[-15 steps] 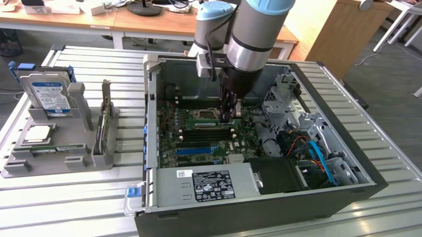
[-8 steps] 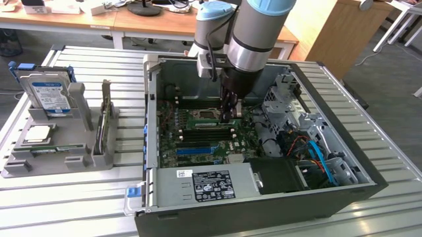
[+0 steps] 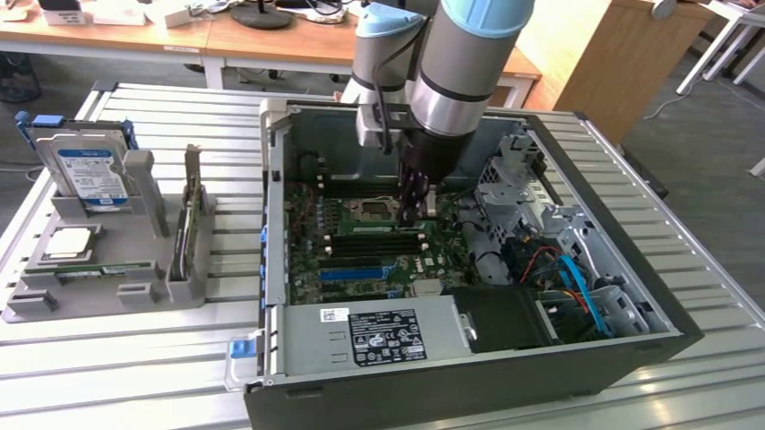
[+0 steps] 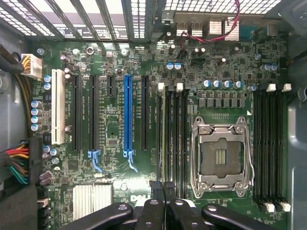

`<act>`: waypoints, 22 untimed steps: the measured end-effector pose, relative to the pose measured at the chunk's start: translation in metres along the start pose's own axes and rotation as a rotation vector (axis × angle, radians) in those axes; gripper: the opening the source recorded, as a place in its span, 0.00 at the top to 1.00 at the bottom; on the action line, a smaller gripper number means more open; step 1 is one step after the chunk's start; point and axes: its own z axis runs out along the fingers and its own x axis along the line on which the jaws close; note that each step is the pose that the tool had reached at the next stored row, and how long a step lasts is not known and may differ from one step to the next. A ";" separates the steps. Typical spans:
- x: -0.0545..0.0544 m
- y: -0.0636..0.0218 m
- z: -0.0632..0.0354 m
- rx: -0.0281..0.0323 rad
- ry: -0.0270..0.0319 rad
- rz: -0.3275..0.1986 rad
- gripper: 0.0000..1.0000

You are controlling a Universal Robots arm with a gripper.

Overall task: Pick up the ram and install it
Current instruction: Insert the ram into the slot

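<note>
Hand grips ram (edge-on) near CPU socket.

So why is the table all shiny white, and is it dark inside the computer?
Exterior view: room light glares off the metal table, and the inside of the computer case sits darker under the arm. Wrist view: light through the case's slotted openings washes out white, while the motherboard is evenly lit.

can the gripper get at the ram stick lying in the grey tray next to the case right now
Probably, but not directly: the gripper is down inside the case with its fingers shut. The ram stick lies uncovered in the tray outside, so the way from above looks free.
</note>
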 end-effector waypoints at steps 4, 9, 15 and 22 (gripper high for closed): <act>0.000 -0.0001 0.0044 0.0000 -0.0001 0.000 0.88; 0.001 -0.0001 0.0099 -0.0001 0.0002 0.000 0.88; 0.001 -0.0002 0.0114 0.0001 -0.0003 0.000 0.88; 0.001 -0.0002 0.0144 -0.0001 0.0002 0.000 0.88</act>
